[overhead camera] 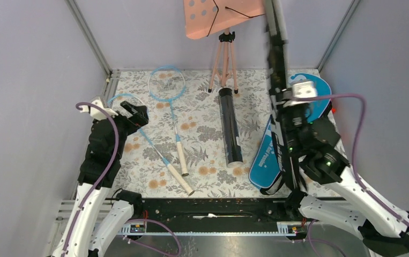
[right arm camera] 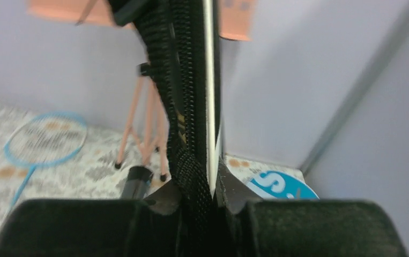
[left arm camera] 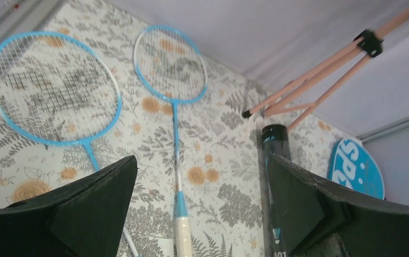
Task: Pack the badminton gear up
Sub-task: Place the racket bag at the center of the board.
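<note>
Two light-blue-hooped rackets (overhead camera: 166, 83) (overhead camera: 154, 147) lie on the floral mat, handles toward me; both show in the left wrist view (left arm camera: 170, 64) (left arm camera: 54, 88). A black tube (overhead camera: 230, 128) lies mid-mat. My left gripper (overhead camera: 133, 114) is open and empty, over the left racket's hoop; its jaws (left arm camera: 201, 160) stand wide apart. My right gripper (overhead camera: 282, 99) is shut on a black bag (overhead camera: 277, 53), held up on edge with its strap (right arm camera: 188, 107) between the fingers. A blue SPORT bag (overhead camera: 269, 152) lies under it. No shuttlecocks show.
A pink perforated board (overhead camera: 218, 16) on tripod legs (overhead camera: 223, 64) stands at the back centre, just behind the tube's far end. Grey walls and metal posts close in the mat on three sides. A black rail (overhead camera: 207, 209) runs along the near edge.
</note>
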